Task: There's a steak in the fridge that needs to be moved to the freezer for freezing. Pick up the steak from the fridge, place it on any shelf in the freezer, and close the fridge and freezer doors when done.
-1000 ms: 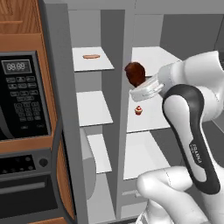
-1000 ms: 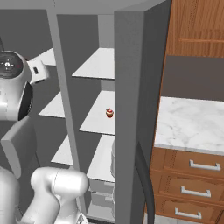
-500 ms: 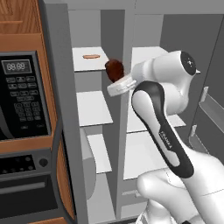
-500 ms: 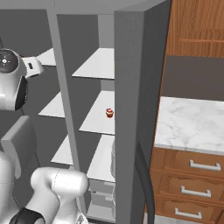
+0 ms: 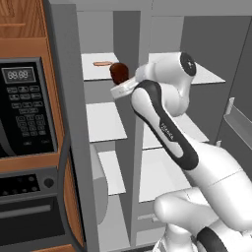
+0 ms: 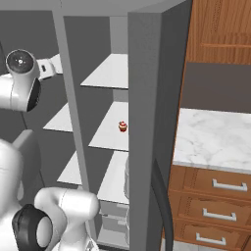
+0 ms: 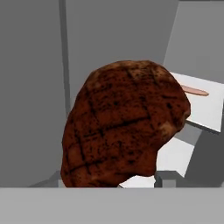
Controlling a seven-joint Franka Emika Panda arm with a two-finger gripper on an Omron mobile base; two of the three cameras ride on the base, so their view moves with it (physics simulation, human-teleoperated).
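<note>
Wide open above the top freezer shelf (image 5: 101, 66), bar a pale strip (image 5: 103, 63) lying far back. Grey divider (image 5: 142, 98) walling off the right. Bare lower shelf (image 5: 105, 121) below, free room there.

The steak (image 5: 118, 72) is a dark reddish-brown rounded lump with blackish char lines, held off any surface at the end of the gripper (image 5: 121, 84), at about 11 o'clock in the left base view. It hangs at the front of the freezer (image 5: 106, 123), the narrow grey compartment, level with its top shelf (image 5: 97, 66), a narrow white board. The fridge (image 6: 110, 117), the wider grey compartment at 3 o'clock of the freezer, stands open with broad white shelves.
</note>
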